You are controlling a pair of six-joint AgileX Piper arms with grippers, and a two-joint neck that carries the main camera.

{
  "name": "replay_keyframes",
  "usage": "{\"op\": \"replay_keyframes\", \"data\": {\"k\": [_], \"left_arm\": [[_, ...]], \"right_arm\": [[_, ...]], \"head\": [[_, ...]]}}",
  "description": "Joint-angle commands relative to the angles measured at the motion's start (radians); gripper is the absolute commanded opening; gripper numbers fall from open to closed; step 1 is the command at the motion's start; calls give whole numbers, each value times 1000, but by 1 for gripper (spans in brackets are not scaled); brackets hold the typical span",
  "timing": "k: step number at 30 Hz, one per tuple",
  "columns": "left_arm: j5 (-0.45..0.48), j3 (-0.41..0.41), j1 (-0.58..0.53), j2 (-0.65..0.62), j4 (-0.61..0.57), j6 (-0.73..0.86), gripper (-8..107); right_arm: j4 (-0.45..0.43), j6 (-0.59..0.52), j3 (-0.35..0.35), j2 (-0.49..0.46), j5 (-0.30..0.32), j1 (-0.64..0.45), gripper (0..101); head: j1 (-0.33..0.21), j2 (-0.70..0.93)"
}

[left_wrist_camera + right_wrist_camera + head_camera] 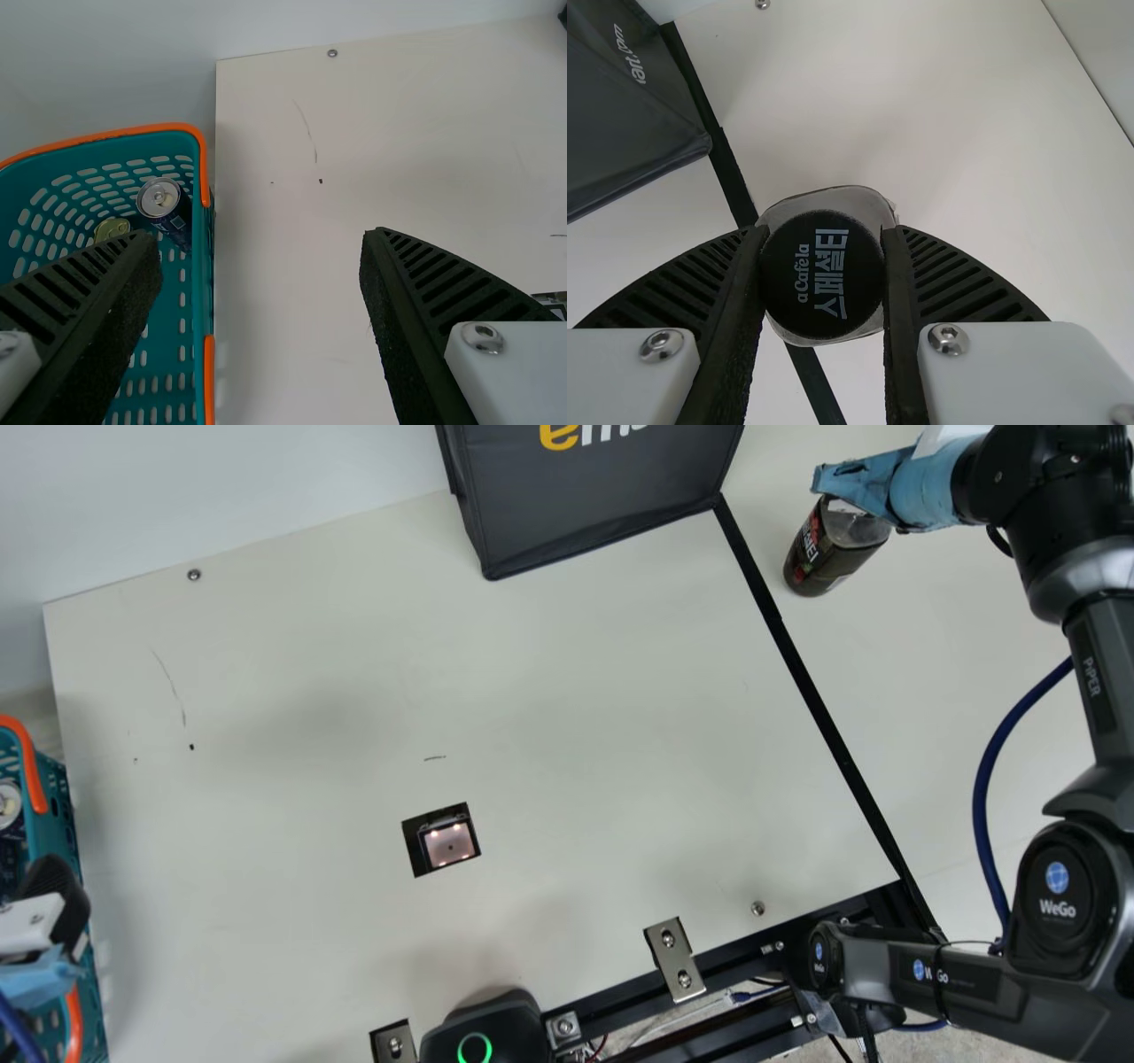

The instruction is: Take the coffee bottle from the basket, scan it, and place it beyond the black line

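In the main view the coffee bottle (826, 558) is beyond the black line (802, 669) on the tabletop (576, 691), under the right claw (842, 491); whether its base bears fully I can't tell. Its smooth, stiff body would likely be weighty and a bit slippery. The bag (602, 505) sits across the line, so opening away from it looks safer.

In the left wrist view the left claw (261, 257) is spread over the basket (203, 266) edge.

In the right wrist view the right claw is opening around the cap (822, 274), loosening its hold on the bottle.
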Motion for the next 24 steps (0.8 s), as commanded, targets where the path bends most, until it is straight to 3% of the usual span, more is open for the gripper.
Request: {"op": "replay_keyframes", "data": {"k": [1, 15, 24], "left_arm": [[0, 0, 0, 0, 0, 0, 90], [0, 0, 0, 0, 0, 0, 90], [0, 0, 0, 0, 0, 0, 90]], "right_arm": [[1, 3, 3, -1, -6, -1, 44], [5, 14, 21, -4, -22, 1, 91], [14, 8, 18, -40, -30, 4, 91]], "head": [[-27, -1], [-27, -1], [-27, -1]]}}
